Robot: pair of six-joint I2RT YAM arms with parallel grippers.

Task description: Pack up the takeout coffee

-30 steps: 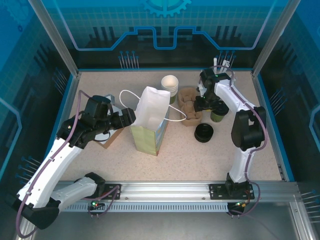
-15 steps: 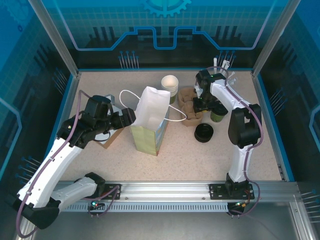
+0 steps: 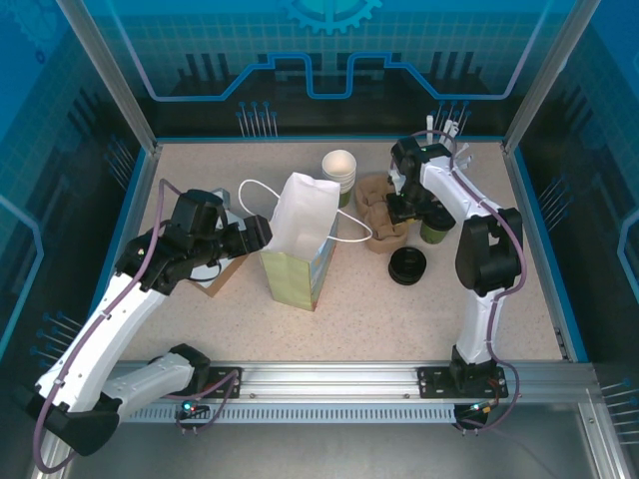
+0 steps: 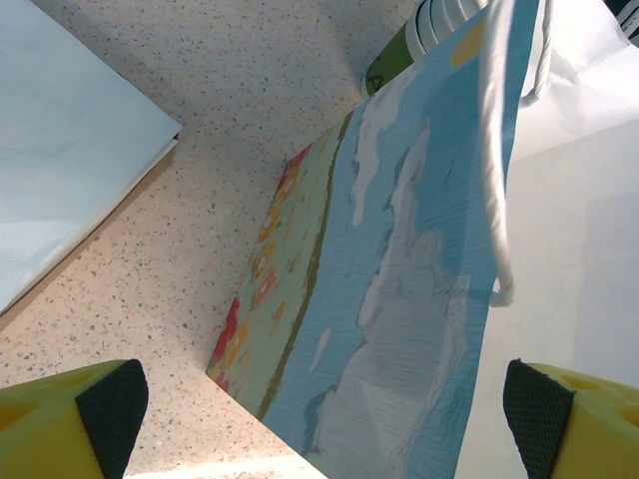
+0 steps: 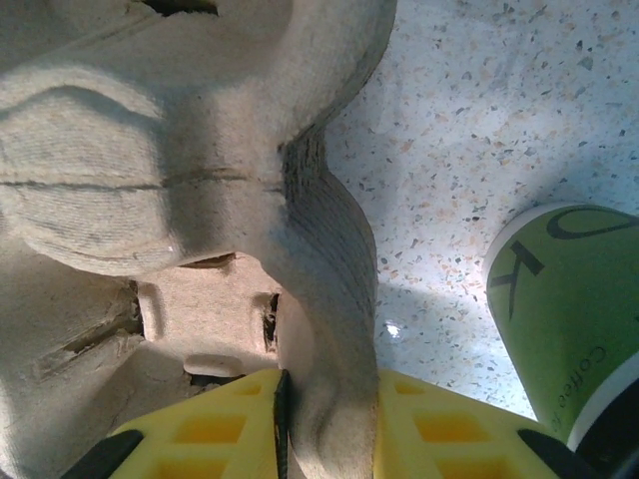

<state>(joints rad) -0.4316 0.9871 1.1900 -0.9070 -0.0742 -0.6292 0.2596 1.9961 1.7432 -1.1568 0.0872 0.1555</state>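
The takeout coffee (image 3: 435,232), a green cup with a cream band and black lid, stands on the table at the right; it also appears at the right wrist view's edge (image 5: 574,309). My right gripper (image 3: 400,210) (image 5: 329,404) is shut on the rim wall of a brown pulp cup carrier (image 3: 377,218) (image 5: 180,150), just left of the cup and not touching it. A printed paper bag (image 3: 300,239) (image 4: 399,279) with white handles stands open at the table's middle. My left gripper (image 3: 255,235) (image 4: 324,419) is open, its jaws empty beside the bag's left side.
A stack of lidless cream-and-green cups (image 3: 339,172) stands behind the bag. Loose black lids (image 3: 407,265) lie in front of the carrier. A flat brown-and-white sheet (image 3: 215,274) (image 4: 70,150) lies under the left arm. Metal posts and blue walls ring the table.
My right gripper has closed onto the carrier's rim, and the right arm shifted a little to the left. The left arm and the bag have stayed put.
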